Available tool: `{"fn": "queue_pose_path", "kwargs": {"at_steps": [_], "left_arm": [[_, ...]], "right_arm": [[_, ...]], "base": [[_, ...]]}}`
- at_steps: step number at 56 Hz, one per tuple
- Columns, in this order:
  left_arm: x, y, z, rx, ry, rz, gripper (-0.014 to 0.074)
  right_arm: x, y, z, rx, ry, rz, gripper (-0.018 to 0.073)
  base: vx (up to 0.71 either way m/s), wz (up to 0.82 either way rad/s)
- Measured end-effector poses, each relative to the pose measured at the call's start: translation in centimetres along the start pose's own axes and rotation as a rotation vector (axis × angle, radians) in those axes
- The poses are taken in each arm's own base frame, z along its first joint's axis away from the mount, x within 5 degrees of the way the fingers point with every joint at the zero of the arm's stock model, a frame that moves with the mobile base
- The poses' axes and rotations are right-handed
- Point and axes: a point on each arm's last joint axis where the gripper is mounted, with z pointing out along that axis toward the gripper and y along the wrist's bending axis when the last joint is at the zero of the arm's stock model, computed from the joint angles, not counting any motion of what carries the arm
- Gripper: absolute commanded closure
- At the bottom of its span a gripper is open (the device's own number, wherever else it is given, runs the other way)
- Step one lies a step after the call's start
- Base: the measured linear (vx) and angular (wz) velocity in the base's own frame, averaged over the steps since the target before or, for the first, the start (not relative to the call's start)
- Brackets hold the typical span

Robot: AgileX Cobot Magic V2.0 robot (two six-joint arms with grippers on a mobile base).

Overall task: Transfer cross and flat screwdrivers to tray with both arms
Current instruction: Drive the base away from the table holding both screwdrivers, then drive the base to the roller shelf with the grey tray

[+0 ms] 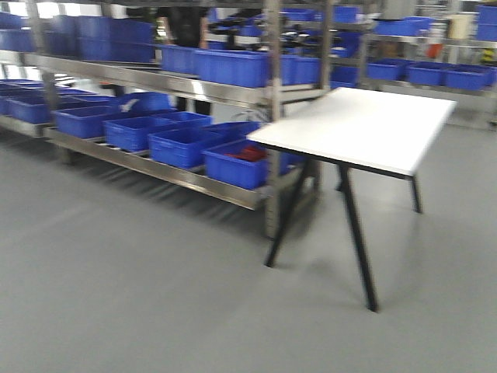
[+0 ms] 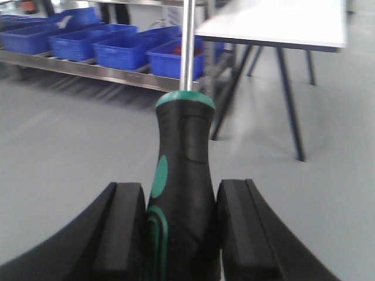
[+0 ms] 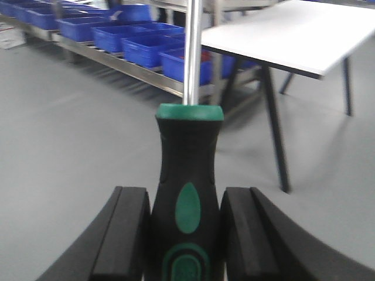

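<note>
Black-and-green-handled screwdriver (image 2: pixel 181 170) in left gripper (image 2: pixel 181 234), jaws clamped on its handle, matching 2nd screwdriver (image 3: pixel 188 158) gripped alike by right gripper (image 3: pixel 186 234), white worktop (image 1: pixel 365 124), blue crates (image 1: pixel 186 144) on steel shelving (image 1: pixel 116 74), grey floor (image 1: pixel 155 295)

Left end effector (image 2: pixel 181 231) grips black-green screwdriver (image 2: pixel 183 152) by handle.

Front view faces the white table (image 1: pixel 365 124); both close wrist views share it past their jaws.
</note>
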Motion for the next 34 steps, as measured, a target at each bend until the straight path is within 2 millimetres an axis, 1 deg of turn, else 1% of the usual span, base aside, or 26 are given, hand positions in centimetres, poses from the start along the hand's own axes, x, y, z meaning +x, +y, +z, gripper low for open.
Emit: {"fn": "queue_pose_path", "kwargs": {"at_steps": [18,34], "left_arm": [[0.00,0.02,-0.03,-0.002,-0.001,0.000,0.0596],[0.00,0.03,-0.03,-0.003,-0.001,-0.001,0.0596]], "right_arm": [[0.01,0.00,0.00,0.000,0.001,0.000,0.0567],[0.03,0.01,0.00,-0.001,0.003,0.000,0.0567]], "base": [[0.54,0.68],[0.53,0.50]]}}
